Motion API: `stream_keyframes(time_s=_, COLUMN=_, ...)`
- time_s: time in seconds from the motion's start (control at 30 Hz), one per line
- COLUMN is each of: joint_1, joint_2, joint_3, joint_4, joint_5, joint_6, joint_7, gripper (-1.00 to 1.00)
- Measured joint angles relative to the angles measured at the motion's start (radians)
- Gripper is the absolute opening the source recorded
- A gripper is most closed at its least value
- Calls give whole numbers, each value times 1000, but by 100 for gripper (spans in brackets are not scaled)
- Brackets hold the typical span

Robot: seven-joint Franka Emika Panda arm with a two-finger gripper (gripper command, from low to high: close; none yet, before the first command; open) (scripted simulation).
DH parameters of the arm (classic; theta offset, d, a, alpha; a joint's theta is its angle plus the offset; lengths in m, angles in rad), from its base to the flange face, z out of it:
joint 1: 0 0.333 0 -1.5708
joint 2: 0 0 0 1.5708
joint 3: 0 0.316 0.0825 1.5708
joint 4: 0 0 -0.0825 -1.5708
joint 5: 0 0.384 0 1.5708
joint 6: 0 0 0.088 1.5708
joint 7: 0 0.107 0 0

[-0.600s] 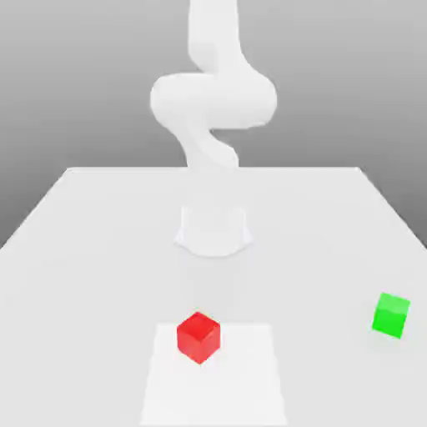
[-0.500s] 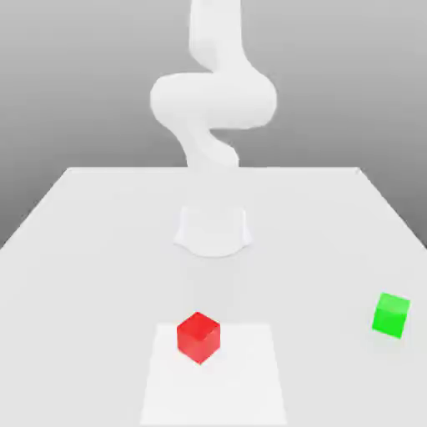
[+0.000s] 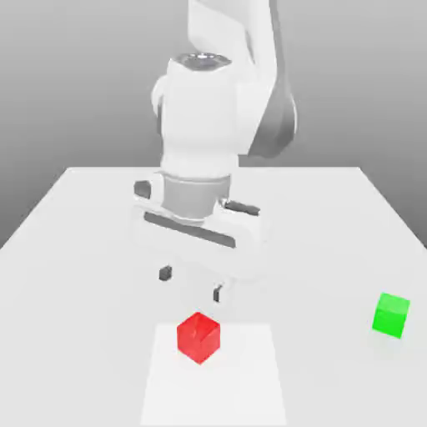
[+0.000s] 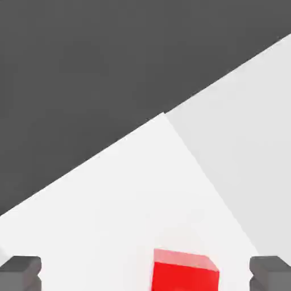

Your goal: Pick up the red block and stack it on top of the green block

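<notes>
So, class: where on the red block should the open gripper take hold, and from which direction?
Come from straight above. The red block sits flat on the table with free space all round, so the open gripper can probably close on two opposite vertical faces, fingers turned square to them.

In the hand view the picture's edge cuts off the red block (image 4: pixel 185 275) and both fingers (image 4: pixel 20 271). In the exterior view the arm's (image 3: pixel 218 125) upper part runs out of frame.

A broad white table (image 3: pixel 75 250) fills the scene under soft, even light, its far edge meeting a plain grey backdrop (image 3: pixel 75 75) that darkens toward the bottom. A brighter white square patch (image 3: pixel 250 375) marks the tabletop near its front edge.
</notes>
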Motion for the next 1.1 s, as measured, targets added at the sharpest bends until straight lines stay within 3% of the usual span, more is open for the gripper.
stream_keyframes(time_s=0.33, joint_1=52, joint_2=264, joint_3=-82, joint_4=19, joint_5=-106, joint_6=221, joint_7=97, gripper=0)
stream_keyframes(time_s=0.37, joint_1=59, joint_2=278, joint_3=-91, joint_4=20, joint_5=-111, joint_6=232, joint_7=100, gripper=-100)
stream_keyframes(time_s=0.6, joint_1=57, joint_2=275, joint_3=-88, joint_4=20, joint_5=-112, joint_6=231, joint_7=102, gripper=-100)
stream_keyframes(time_s=0.93, joint_1=37, joint_2=37, joint_3=-37, joint_4=-14, joint_5=5, joint_6=30, joint_7=17, gripper=-100)
stream_keyframes(time_s=1.1, joint_1=159, joint_2=22, joint_3=38, joint_4=21, joint_5=13, joint_6=-23, joint_7=173, gripper=-100)
